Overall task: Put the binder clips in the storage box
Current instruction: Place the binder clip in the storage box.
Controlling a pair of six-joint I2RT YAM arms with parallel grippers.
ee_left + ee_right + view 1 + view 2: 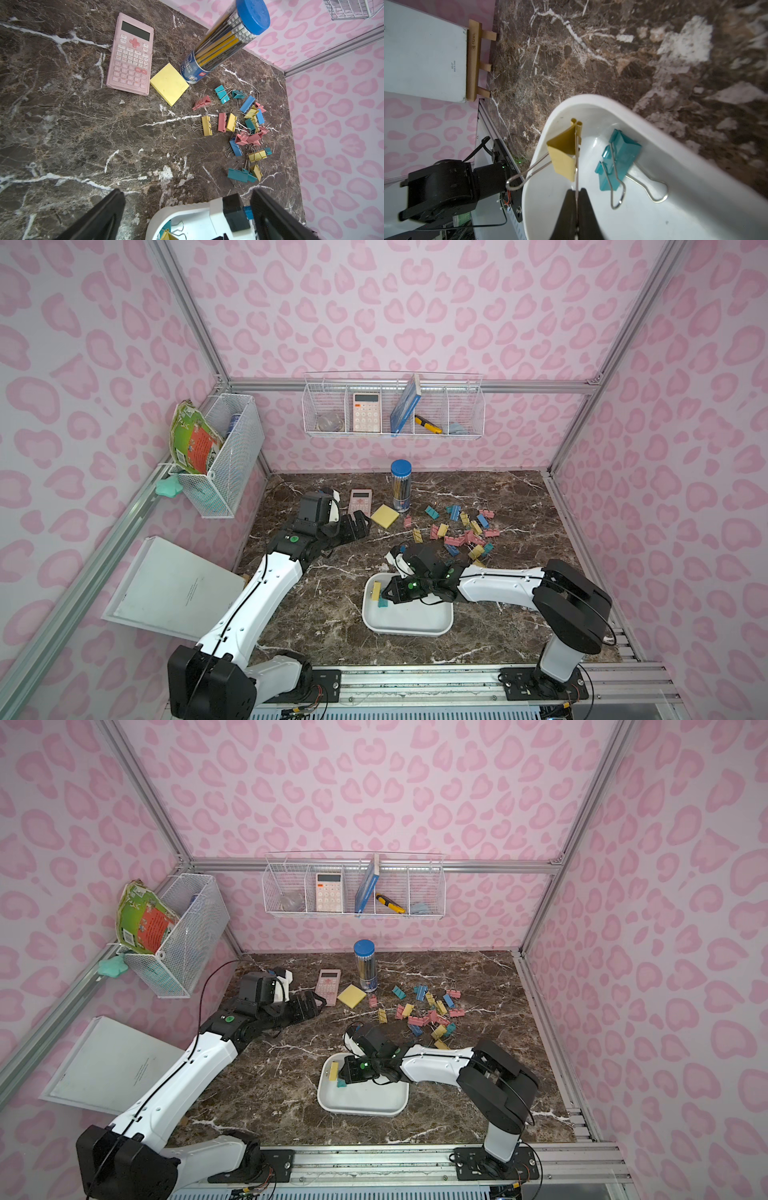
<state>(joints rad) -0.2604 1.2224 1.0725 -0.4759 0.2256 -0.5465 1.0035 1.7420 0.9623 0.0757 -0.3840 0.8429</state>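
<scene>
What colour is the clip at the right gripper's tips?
Yellow clip; it shows best in the right wrist view.

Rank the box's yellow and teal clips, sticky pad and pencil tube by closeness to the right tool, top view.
1. yellow clip, in the right tool
2. teal clip, beside it
3. sticky pad, far back
4. pencil tube, rearmost

white arms (266,585), black joints (573,605)

I see a pink calculator (130,56) on the marble tabletop (62,128), a yellow sticky-note pad (169,83) just beside it, a blue-lidded pencil tube (220,44) standing upright next to the pad, and a white wire basket (392,429) on the back wall.
</scene>
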